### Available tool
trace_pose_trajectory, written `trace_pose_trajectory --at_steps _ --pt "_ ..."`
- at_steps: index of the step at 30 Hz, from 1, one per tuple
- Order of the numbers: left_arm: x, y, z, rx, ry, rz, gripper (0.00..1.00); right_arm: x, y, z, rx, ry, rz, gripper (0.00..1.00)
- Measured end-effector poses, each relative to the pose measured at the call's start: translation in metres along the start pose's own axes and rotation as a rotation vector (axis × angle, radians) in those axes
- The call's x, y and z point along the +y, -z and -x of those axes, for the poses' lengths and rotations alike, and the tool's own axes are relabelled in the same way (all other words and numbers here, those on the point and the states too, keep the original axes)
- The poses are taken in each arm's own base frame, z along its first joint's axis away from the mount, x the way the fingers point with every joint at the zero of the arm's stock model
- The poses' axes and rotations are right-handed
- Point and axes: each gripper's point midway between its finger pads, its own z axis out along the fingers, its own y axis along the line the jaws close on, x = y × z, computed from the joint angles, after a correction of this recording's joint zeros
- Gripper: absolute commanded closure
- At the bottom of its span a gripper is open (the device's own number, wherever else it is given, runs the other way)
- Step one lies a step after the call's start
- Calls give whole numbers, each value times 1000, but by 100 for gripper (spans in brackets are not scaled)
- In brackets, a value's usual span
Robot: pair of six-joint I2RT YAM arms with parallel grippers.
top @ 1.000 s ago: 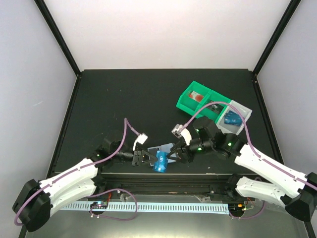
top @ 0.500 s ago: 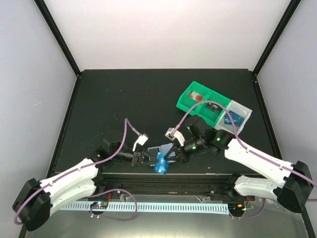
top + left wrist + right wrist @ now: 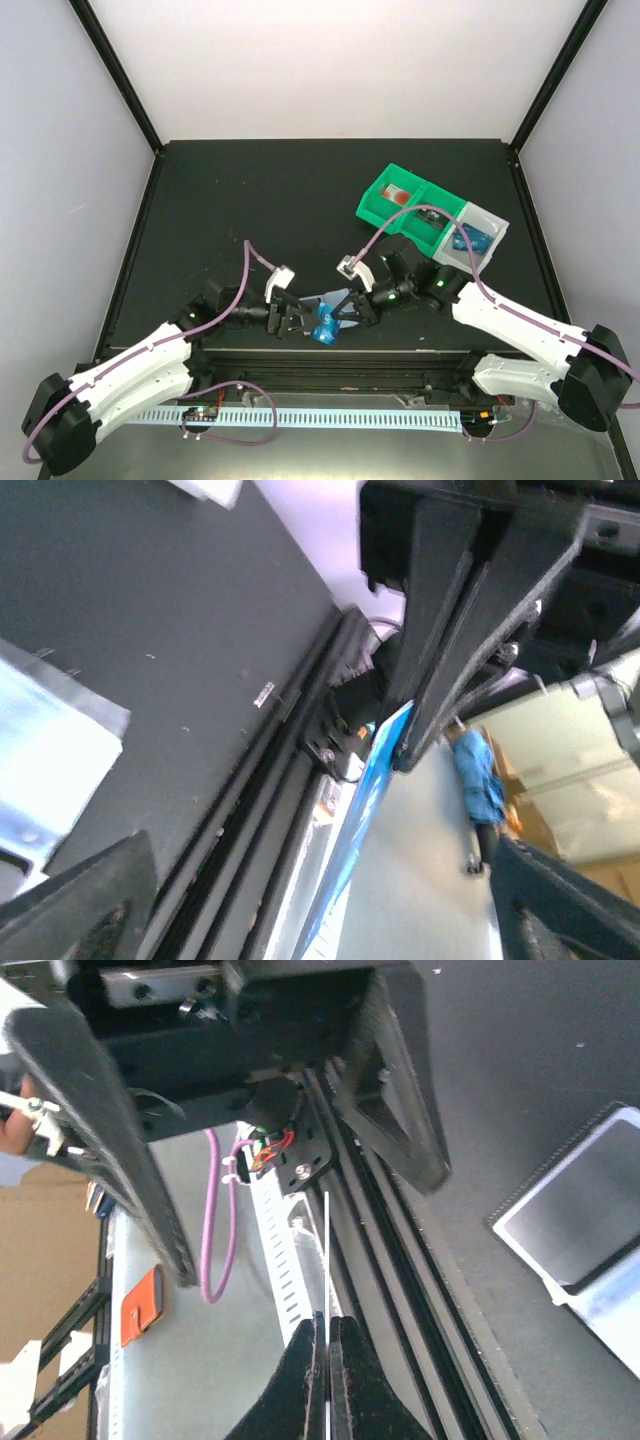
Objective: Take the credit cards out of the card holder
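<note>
The right gripper (image 3: 345, 312) is pinched fully shut on the top edge of one credit card (image 3: 324, 331), which hangs edge-on over the near rim of the table, its long axis running down and away from the fingertips. The left gripper (image 3: 296, 318) faces it from just beside, jaws spread wide on either side of the card and touching nothing. The right arm alone carries the card. The card holder (image 3: 55, 745) lies flat on the table, apart from both grippers. The tray (image 3: 385, 205) lies to the right arm's side, so the carry probably goes that way.
</note>
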Motion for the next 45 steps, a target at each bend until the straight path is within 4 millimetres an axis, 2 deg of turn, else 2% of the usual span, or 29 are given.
trace_pose_trajectory --at_steps 4,8,14,19,25,31,39,42,45 --pt "6 11 20 -87 -17 131 1 -15 3 4 -46 -49 -60 99" --pt "10 24 41 -167 -40 257 1 -38 13 13 -120 -109 -160 99" --pt "30 37 43 -191 -20 410 1 -74 43 34 -276 -196 -331 99" --pt "48 47 37 -194 11 513 1 -108 91 51 -463 -289 -489 99" --pt "53 52 38 -218 15 552 1 -140 155 60 -667 -368 -695 99" --pt "62 50 32 -198 39 572 1 -171 221 52 -828 -448 -910 99" --pt "70 47 28 -177 61 586 1 -215 289 23 -898 -570 -1115 99" --pt "70 46 29 -176 61 581 1 -232 305 9 -890 -615 -1153 99" --pt "71 44 28 -172 62 576 1 -245 310 0 -855 -639 -1179 99"
